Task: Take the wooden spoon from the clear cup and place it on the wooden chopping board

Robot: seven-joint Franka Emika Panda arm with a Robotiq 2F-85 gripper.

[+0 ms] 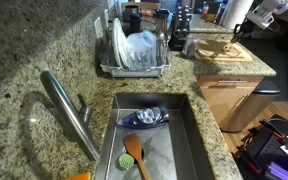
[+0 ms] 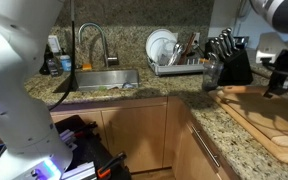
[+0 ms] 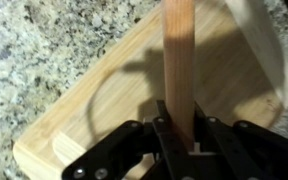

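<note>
Spoon: wooden spoon point(image 3: 179, 60) held by its handle, pointing end-on at the wooden chopping board point(image 3: 94, 110).
Claw: claw point(image 3: 181, 135) narrow, clamped on the handle.
Risk: dropped end-on, the spoon may topple and skid onto the granite table point(image 3: 34, 50).
Around: knife block point(image 2: 229, 65) near; dish rack point(image 1: 134, 55) well apart.
In the way: pale curved edge point(image 3: 259, 50) beside the spoon, identity unclear.

Wrist view looks closely down on the wooden chopping board point(image 3: 89, 105).

Pale wooden spoon point(image 3: 179, 55) above light-tan wooden chopping board point(image 3: 89, 110)
</note>
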